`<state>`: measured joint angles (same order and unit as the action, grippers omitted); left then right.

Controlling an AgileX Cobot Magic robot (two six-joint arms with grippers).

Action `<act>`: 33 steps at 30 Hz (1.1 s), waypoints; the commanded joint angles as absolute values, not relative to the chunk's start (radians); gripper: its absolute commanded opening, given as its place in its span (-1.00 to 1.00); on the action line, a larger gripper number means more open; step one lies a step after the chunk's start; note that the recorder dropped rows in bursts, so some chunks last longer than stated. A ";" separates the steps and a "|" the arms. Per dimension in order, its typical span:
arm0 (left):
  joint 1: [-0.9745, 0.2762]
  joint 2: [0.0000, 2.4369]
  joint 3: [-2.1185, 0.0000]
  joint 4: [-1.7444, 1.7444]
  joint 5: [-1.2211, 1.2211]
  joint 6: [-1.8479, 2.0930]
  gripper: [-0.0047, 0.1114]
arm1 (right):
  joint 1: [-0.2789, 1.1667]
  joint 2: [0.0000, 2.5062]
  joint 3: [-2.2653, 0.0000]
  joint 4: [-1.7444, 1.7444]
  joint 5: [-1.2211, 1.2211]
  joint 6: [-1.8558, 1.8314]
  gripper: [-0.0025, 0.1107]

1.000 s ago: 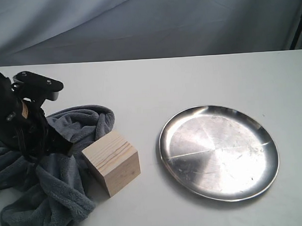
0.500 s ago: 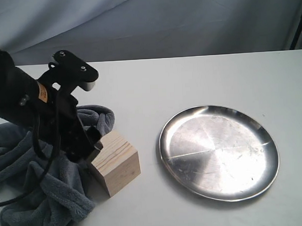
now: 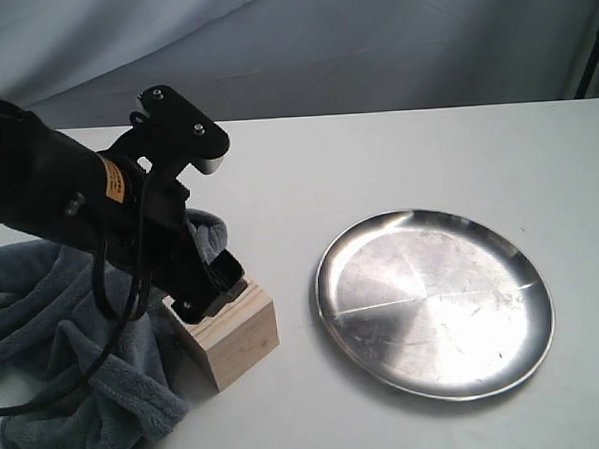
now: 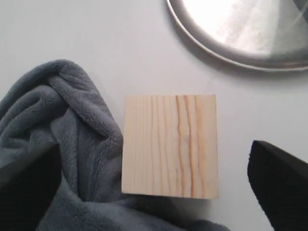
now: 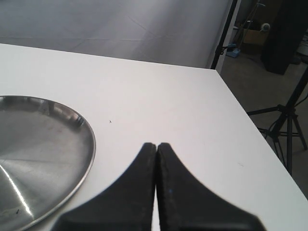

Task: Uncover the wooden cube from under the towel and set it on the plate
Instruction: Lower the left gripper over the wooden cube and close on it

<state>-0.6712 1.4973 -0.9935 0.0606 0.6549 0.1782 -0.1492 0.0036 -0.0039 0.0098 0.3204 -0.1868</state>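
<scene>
Fingers [image 4: 281, 185] of the left gripper [image 3: 211, 286] stand wide apart and empty, straddling the uncovered wooden cube [image 4: 169, 146] that touches the bunched towel [image 4: 62, 130], so the grasp looks next: descend, close squarely, then carry it over to the plate [image 3: 434, 303] beyond.

White table [image 3: 396, 151], grey backdrop curtain [image 3: 321, 45], black tripod stand [image 5: 285, 109] beyond the table.
</scene>
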 commanded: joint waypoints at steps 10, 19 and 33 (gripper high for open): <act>-0.677 1.635 -1.000 0.112 0.546 0.157 0.88 | -0.149 0.000 0.000 0.000 0.320 -0.183 -0.96; -0.677 1.690 -1.000 0.115 0.546 0.157 0.88 | -0.149 0.000 0.000 0.000 0.320 -0.183 -0.96; -0.677 1.753 -1.000 0.115 0.498 0.157 0.88 | -0.149 0.000 0.000 0.000 0.320 -0.183 -0.96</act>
<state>-0.6712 1.7370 -0.9935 0.1115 0.5158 0.1691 -0.1492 0.0036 -0.0039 0.0098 0.3204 -0.1868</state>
